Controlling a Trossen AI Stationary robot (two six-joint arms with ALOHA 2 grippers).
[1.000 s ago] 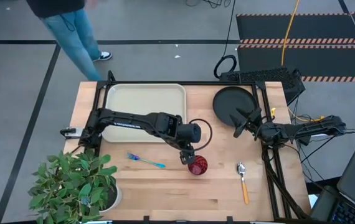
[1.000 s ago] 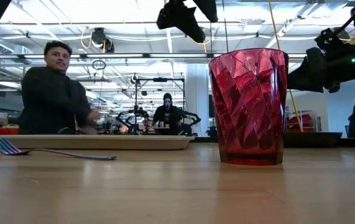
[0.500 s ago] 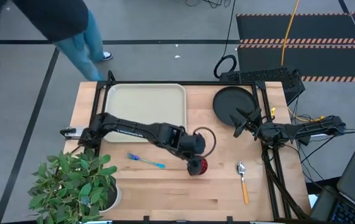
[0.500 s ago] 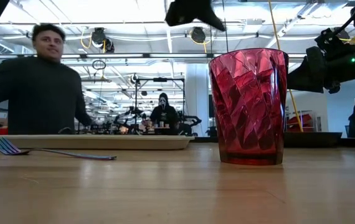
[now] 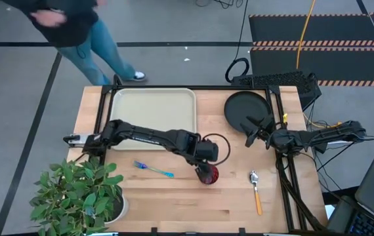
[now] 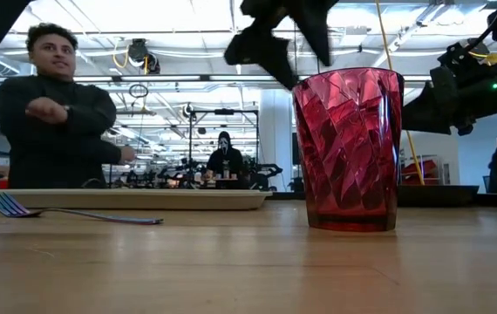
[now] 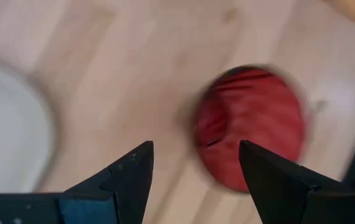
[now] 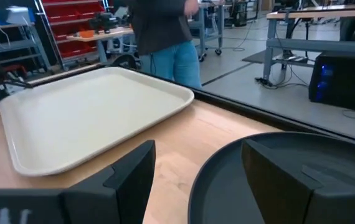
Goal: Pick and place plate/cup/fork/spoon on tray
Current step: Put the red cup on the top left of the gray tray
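The dark red cup (image 5: pixel 208 175) stands upright on its base on the table, also in the low view (image 6: pixel 349 148) and the left wrist view (image 7: pixel 252 134). My left gripper (image 5: pixel 203 167) is open just above the cup's rim, on its left side (image 6: pixel 275 44) (image 7: pixel 195 149). My right gripper (image 5: pixel 252 130) is open and waits at the near edge of the black plate (image 5: pixel 243 108) (image 8: pixel 289 168). The beige tray (image 5: pixel 153 111) lies at the far left. The blue fork (image 5: pixel 153 170) and the orange-handled spoon (image 5: pixel 256 190) lie flat on the table.
A potted plant (image 5: pixel 79 193) fills the near left corner. A person (image 5: pixel 75 26) stands beyond the table's far left edge. Black frame rails (image 5: pixel 279 98) and cables run along the far and right sides. The dark red cup stands between fork and spoon.
My left gripper has gone a little toward the table's right and near edges and down, from beside the cup to just above its rim. The cup has not moved. The person behind the table has shifted about.
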